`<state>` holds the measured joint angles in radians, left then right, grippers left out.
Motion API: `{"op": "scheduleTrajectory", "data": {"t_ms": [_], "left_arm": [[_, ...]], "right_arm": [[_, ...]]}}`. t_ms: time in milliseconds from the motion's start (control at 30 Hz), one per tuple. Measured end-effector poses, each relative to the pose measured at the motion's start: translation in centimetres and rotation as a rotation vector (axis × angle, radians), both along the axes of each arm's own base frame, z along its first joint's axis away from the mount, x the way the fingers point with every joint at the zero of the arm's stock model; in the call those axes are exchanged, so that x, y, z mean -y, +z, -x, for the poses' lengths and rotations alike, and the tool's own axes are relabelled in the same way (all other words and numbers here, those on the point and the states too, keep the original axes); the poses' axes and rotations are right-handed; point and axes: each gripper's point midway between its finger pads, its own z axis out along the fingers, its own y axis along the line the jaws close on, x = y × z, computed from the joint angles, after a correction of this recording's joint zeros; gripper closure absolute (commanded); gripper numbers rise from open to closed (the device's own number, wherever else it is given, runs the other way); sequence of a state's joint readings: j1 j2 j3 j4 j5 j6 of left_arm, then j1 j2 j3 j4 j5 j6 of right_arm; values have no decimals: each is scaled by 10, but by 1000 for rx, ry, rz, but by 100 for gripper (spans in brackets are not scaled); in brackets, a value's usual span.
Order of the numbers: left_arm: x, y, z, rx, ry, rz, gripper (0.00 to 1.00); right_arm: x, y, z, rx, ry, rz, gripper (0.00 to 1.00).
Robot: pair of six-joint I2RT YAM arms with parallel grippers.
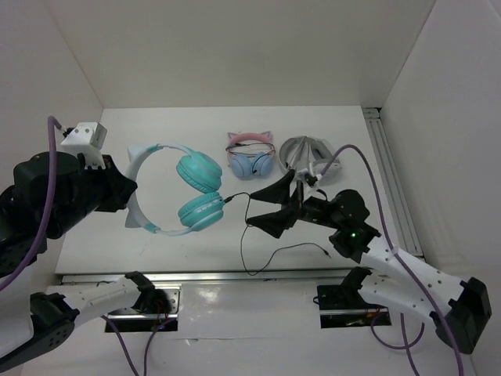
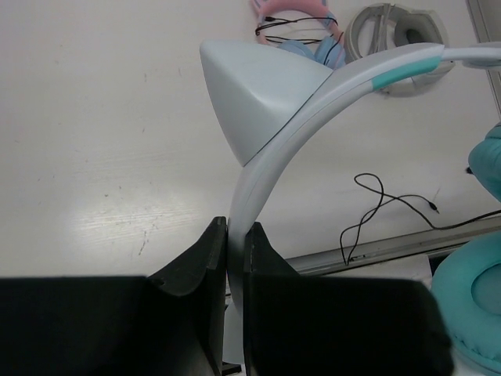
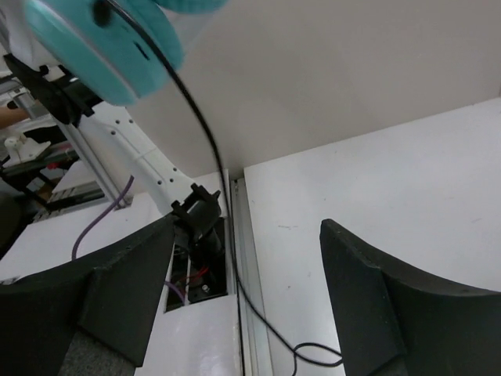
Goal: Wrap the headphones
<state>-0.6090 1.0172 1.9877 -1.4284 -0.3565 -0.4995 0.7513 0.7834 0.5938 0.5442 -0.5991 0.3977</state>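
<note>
The headphones [image 1: 197, 192] have teal ear cups and a pale headband [image 1: 145, 157] with a cat-ear point, and they are held above the table. My left gripper [image 1: 131, 196] is shut on the headband, as the left wrist view shows [image 2: 236, 233], with the headband [image 2: 297, 125] rising from the jaws. The thin black cable [image 1: 244, 243] hangs from the lower cup and trails on the table. My right gripper [image 1: 263, 207] is open and the cable runs between its fingers without being gripped. In the right wrist view the gripper [image 3: 246, 290] is open, with the cable [image 3: 205, 141] and a teal cup [image 3: 94, 55] above.
A pink cat-ear pair [image 1: 250, 155] and a grey-white pair [image 1: 307, 155] lie at the back of the table. White walls close in the left, right and back. A metal rail [image 1: 235, 276] runs along the near edge, and the cable's loose end [image 1: 323, 251] lies near it.
</note>
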Motion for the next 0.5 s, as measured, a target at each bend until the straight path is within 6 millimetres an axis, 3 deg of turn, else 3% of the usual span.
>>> {"op": "scheduleTrajectory", "data": {"t_ms": [167, 233, 267, 500], "left_arm": [[-1, 1, 3, 5, -5, 9, 100], [-1, 0, 3, 4, -4, 8, 100], [-1, 0, 3, 3, -5, 8, 100], [-5, 10, 7, 33, 8, 28, 100]], "right_arm": [[-34, -29, -4, -55, 42, 40, 31], [-43, -38, -1, -60, 54, 41, 40], [-46, -43, 1, -62, 57, 40, 50], [-62, -85, 8, -104, 51, 89, 51]]}}
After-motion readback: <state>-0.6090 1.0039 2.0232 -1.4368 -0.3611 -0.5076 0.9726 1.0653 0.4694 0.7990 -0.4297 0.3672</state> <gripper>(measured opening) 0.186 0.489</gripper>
